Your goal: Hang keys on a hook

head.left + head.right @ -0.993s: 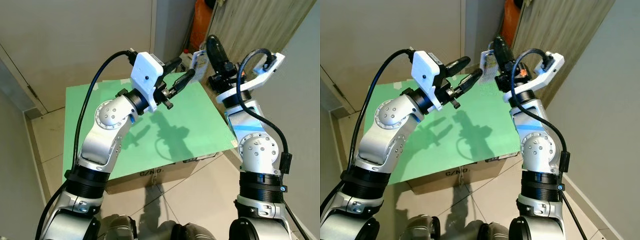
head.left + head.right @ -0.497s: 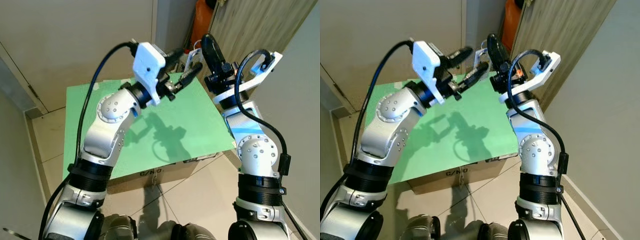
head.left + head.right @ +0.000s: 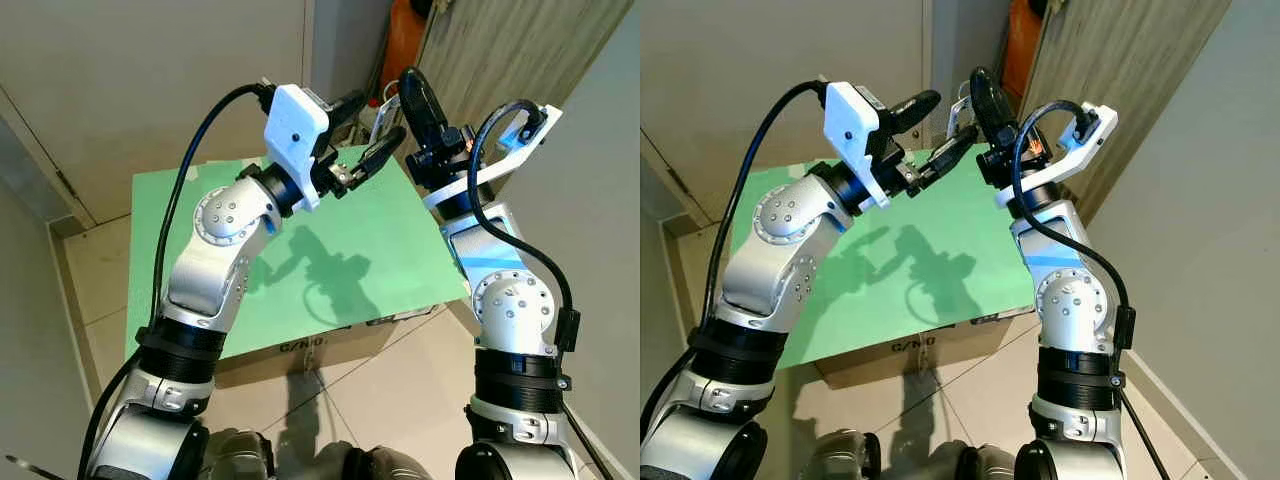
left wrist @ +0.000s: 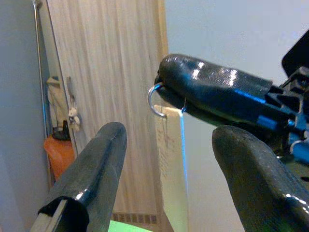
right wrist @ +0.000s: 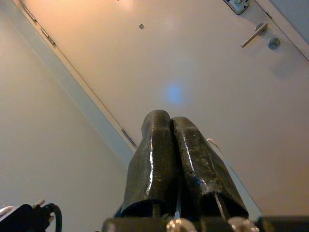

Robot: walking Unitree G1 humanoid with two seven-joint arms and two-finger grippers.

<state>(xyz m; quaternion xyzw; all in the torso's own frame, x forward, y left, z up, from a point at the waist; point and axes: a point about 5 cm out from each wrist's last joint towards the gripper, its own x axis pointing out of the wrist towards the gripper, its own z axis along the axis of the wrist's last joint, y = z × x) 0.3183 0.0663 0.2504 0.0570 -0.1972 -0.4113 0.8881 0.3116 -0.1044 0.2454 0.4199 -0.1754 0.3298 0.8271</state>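
Left wrist view – right end effector (image 4: 166,79) clamped on one key tag (image 4: 173,164); left end effector (image 4: 169,159) spread apart.

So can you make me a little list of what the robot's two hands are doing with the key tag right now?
right gripper: raised, shut on the key ring
key ring: small metal loop sticking out from the right gripper's fingertips
tag: pale card hanging down from the key ring
left gripper: open, one finger on each side of the tag, not yet closed on it
below: green board lying on a cardboard box
behind: wood-grain door
hook: cannot tell where it is
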